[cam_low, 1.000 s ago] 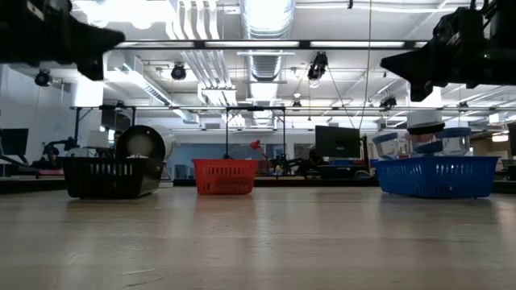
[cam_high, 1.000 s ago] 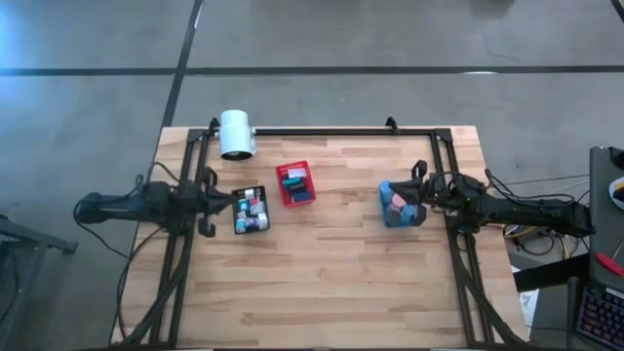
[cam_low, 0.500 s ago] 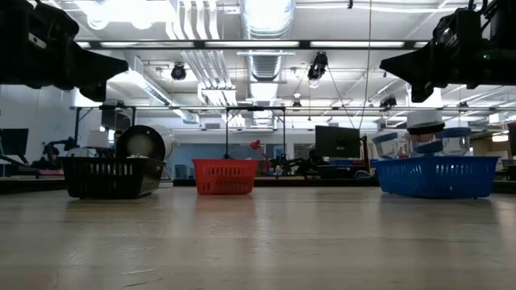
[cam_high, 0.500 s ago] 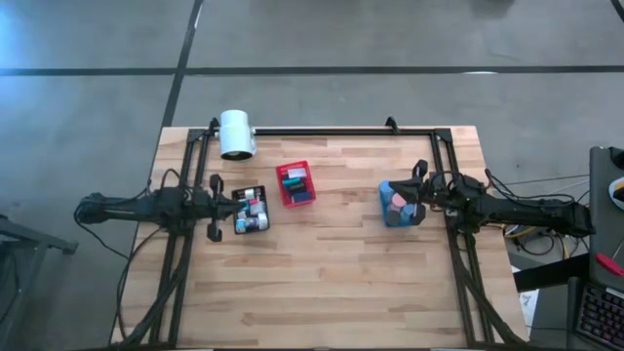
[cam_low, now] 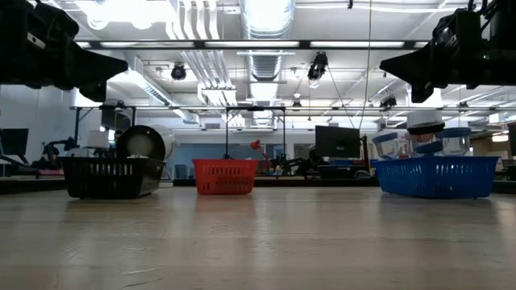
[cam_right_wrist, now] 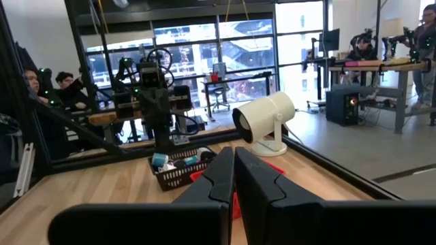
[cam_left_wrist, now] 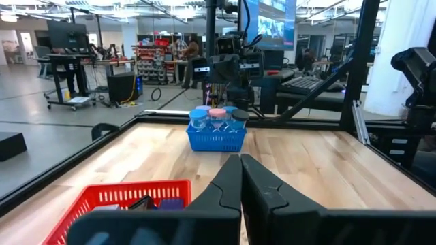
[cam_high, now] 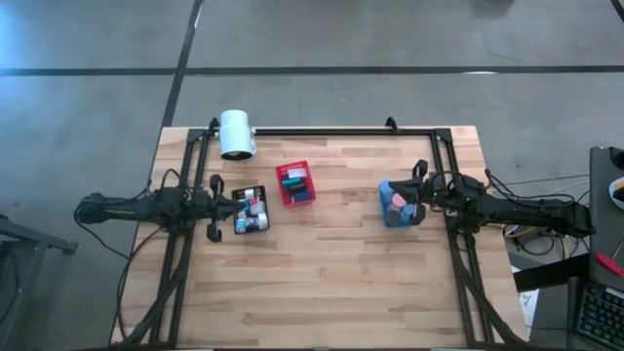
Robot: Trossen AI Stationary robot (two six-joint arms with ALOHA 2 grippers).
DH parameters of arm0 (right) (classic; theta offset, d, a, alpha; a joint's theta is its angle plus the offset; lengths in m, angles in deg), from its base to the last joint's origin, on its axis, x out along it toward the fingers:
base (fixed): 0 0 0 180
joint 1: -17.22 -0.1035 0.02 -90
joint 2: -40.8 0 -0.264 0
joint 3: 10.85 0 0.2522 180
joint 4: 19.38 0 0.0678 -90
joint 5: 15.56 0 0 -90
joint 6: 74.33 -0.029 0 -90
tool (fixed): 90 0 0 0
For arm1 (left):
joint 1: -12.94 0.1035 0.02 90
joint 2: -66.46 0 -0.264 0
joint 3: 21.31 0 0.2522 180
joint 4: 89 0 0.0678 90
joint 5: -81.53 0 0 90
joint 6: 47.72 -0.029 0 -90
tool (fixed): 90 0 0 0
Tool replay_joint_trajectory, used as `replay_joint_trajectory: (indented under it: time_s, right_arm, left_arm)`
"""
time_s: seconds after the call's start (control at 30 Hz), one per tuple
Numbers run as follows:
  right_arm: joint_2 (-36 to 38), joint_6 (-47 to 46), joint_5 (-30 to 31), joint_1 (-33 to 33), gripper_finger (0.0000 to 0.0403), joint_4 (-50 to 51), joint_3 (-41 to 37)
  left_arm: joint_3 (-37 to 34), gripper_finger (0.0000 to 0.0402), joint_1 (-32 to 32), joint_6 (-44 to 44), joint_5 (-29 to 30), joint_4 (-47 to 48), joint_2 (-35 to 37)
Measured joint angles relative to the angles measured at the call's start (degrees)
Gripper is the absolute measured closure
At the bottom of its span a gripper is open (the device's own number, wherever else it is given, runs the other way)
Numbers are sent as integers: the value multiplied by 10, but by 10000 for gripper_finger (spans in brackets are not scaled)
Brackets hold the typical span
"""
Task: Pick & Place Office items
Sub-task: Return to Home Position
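The office items lie in three slotted bins on the wooden table. Small white, pink and teal pieces fill the black bin (cam_high: 251,210). Blue and dark pieces lie in the red bin (cam_high: 295,184). Round clear pots with pink, blue and black lids stand in the blue bin (cam_high: 398,205) (cam_left_wrist: 216,131). My left gripper (cam_high: 232,203) (cam_left_wrist: 240,163) hangs shut and level at the black bin's left edge, above the table (cam_low: 113,68). My right gripper (cam_high: 411,202) (cam_right_wrist: 234,155) hangs shut over the blue bin's right side (cam_low: 395,64). Neither holds anything.
A big white cylinder (cam_high: 235,134) stands on a foot at the table's far left. A black frame (cam_high: 322,130) runs along the far edge and both sides. The near half of the table (cam_high: 322,283) is bare wood. People sit beyond the table in the right wrist view.
My left gripper has sunk a little above the table's left side, staying shut and level, and has kept still for the last half second.
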Motion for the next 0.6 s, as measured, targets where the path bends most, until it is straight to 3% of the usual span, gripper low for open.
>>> replay_joint_trajectory:
  time_s: [0.6]
  right_arm:
    - [0,-2,0,0,394,10,0]
  left_arm:
    - [0,390,0,-2,2,1,0]
